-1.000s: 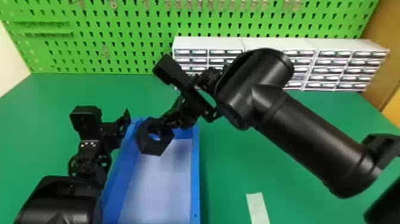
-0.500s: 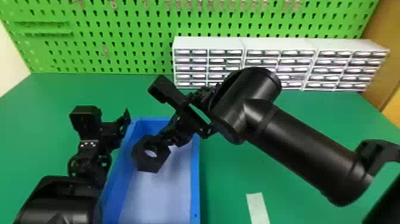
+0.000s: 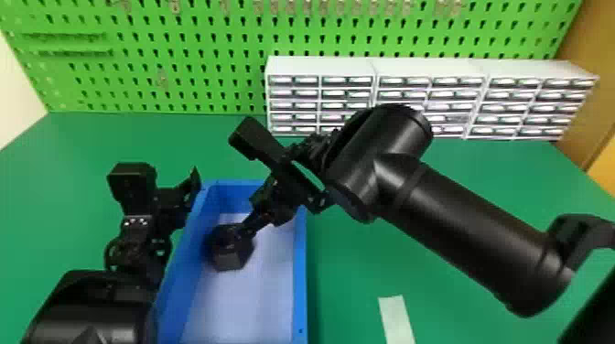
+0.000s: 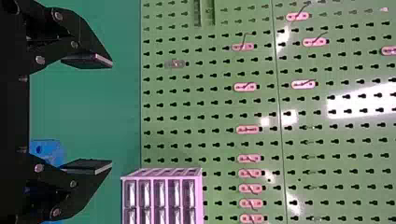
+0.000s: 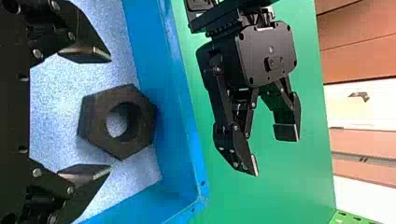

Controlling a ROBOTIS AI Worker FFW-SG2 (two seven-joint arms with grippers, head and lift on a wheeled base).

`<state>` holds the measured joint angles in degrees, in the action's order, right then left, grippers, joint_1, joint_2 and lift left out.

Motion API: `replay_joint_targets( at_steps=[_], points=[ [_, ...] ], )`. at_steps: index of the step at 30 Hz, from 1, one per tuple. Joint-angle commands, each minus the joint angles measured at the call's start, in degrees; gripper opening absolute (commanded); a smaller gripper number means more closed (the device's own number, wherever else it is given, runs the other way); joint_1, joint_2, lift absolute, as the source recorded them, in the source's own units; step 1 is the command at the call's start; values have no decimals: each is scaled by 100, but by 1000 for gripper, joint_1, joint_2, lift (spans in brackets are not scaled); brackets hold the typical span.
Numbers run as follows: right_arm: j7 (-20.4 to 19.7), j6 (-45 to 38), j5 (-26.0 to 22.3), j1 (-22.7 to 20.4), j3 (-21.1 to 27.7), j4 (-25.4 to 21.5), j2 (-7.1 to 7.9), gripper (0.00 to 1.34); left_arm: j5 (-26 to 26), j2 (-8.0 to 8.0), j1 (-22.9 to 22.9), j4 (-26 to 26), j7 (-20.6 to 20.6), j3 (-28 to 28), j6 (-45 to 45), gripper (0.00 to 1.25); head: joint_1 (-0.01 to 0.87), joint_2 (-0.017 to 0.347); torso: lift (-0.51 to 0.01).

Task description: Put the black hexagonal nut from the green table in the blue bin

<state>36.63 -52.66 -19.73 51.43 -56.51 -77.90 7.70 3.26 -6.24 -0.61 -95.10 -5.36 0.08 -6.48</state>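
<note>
Two grippers noted over the work, both with fingers set wide.

Right gripper [image 3: 247,224]: held over the blue bin [image 3: 299,279], arm entering from the right. Fingers [image 5: 84,49] spread well apart, no grip seen on anything. The black hexagonal nut [image 3: 232,254] is seen within the bin's walls, just ahead of these fingers. In the right wrist view it is framed by the gap between the two fingertips and extends past them; clear space is seen between it and each finger. Nut tilted, its hole visible, one side close to a bin wall. Whether its full weight is borne by the bin floor cannot be told.

Left gripper [image 3: 190,190]: placed at the opposite long side of the bin from the right arm, near the rim. Fingers [image 4: 88,60] wide, nothing held between them.

Surroundings: the green desk [image 3: 366,256] is seen on both sides of the bin. A pale strip [image 3: 397,320] is laid on it, to the right of the right fingers and nearer the robot. White drawer units [image 3: 320,68] are lined up beyond the right fingers, at the back of the desk. Behind them stands a green pegboard [image 3: 183,59], fitted with small hooks [image 4: 246,87].
</note>
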Motion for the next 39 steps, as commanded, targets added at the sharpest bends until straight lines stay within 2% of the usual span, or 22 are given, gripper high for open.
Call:
replay_joint_targets(
  at_steps=[1,15,20,30,39],
  points=[
    [-7,-7,4,16,-9,3,12,951,-1,0,-9,0,0,1,-2,762,686,51,-96],
    [-16,37,-5,7,26,21,21,951,-1,0,-9,0,0,1,-11,762,686,51,-96],
    [-16,134,-137,-55,220,21,30,951,8,0,-9,0,0,1,-11,762,686,51,-96],
    [-7,230,-295,-362,1169,12,-32,951,8,0,8,-26,0,18,-11,762,686,51,-96],
    [72,327,-23,-767,2320,12,-163,951,8,0,43,-79,0,54,-29,762,686,51,-96]
  ],
)
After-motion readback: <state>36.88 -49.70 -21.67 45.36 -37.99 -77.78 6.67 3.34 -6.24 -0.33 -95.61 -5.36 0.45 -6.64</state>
